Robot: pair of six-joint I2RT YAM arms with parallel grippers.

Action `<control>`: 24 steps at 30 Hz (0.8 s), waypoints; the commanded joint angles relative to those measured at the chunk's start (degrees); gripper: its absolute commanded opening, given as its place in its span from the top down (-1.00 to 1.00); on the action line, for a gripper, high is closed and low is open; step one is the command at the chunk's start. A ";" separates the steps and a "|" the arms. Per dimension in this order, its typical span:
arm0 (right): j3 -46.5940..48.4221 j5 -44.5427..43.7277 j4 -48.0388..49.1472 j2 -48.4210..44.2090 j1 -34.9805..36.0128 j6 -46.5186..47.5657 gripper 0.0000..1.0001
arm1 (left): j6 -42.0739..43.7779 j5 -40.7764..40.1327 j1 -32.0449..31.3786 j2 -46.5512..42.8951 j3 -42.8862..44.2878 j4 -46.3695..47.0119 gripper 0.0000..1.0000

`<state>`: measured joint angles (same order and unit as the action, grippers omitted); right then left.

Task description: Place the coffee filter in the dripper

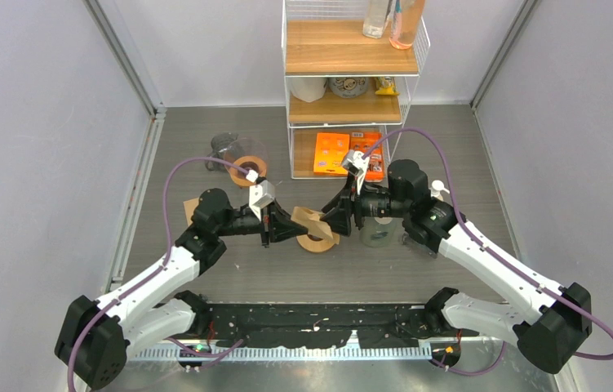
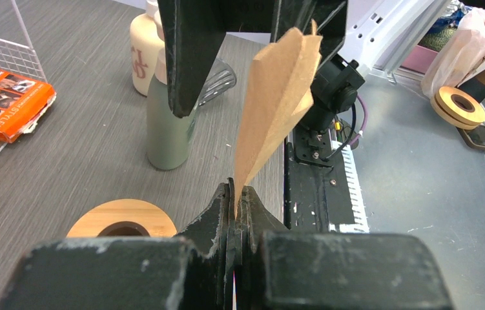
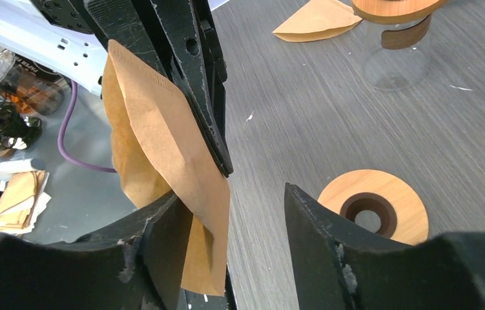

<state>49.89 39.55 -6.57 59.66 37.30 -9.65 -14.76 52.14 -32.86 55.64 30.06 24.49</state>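
**Reporter:** Where was the coffee filter (image 1: 312,220)?

**Photographer:** Mid-table, aloft just above the wooden dripper ring (image 1: 317,242). The left gripper (image 1: 290,225) was clamped tight on its narrow end.

**Reporter:** And the right gripper (image 1: 337,219)?

**Photographer:** It reached in level from the right, facing the left one. Its jaws stood partly apart around the filter's wide edge, one finger touching paper, the other clear.

**Reporter:** How would the paper handle?

**Photographer:** Probably light, limp and easily creased. It looked best taken gently by the rim.
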 commanded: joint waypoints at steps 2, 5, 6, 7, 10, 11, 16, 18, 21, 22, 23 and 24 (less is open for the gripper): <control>2.13 3.50 3.61 1.03 0.30 -0.33 -0.04 | -0.24 2.24 0.29 0.63 1.90 5.25 1.00; 2.07 4.48 3.54 1.11 0.34 -0.20 0.28 | -0.31 2.03 0.28 0.86 1.95 5.53 1.00; 2.01 4.61 3.55 1.05 0.39 -0.02 0.37 | -0.42 1.74 0.31 0.94 2.02 5.45 1.00; 2.04 4.78 3.48 1.00 0.40 0.07 0.54 | -0.39 1.53 0.26 1.16 2.01 5.60 1.00; 2.13 4.17 3.11 0.79 0.40 0.19 0.88 | -1.47 0.02 0.29 1.67 2.26 6.31 1.00; 2.19 3.17 3.04 0.50 0.40 0.18 0.89 | -1.72 -0.54 0.27 1.80 2.65 5.67 0.99; 3.65 -5.73 -0.03 -0.74 0.43 -0.02 0.89 | -5.32 -3.90 0.32 -0.36 4.25 3.48 -0.57; 4.65 -10.17 -1.68 -1.15 0.41 -0.30 0.90 | -6.05 -7.72 0.25 -2.13 4.67 0.76 -0.98; 5.54 -17.66 -3.27 -1.41 0.36 -1.91 0.90 | -6.26 -17.38 -0.19 -4.31 6.20 -6.14 -0.99; 5.67 -22.39 -3.36 -1.13 0.38 -2.42 0.89 | -5.73 -21.56 -0.37 -4.46 6.92 -8.50 -0.99; 5.75 -24.73 -3.43 -0.91 0.51 -3.80 0.90 | -5.65 -25.18 -0.63 -4.31 7.68 -10.22 -0.99; 6.21 -29.82 -3.66 -0.19 0.63 -4.33 0.90 | -6.86 -28.10 -0.90 -3.81 8.51 -11.93 -0.99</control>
<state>52.84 26.30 -9.72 59.86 37.45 -10.87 -20.03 39.22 -33.06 52.29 34.00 19.86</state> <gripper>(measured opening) 0.062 0.994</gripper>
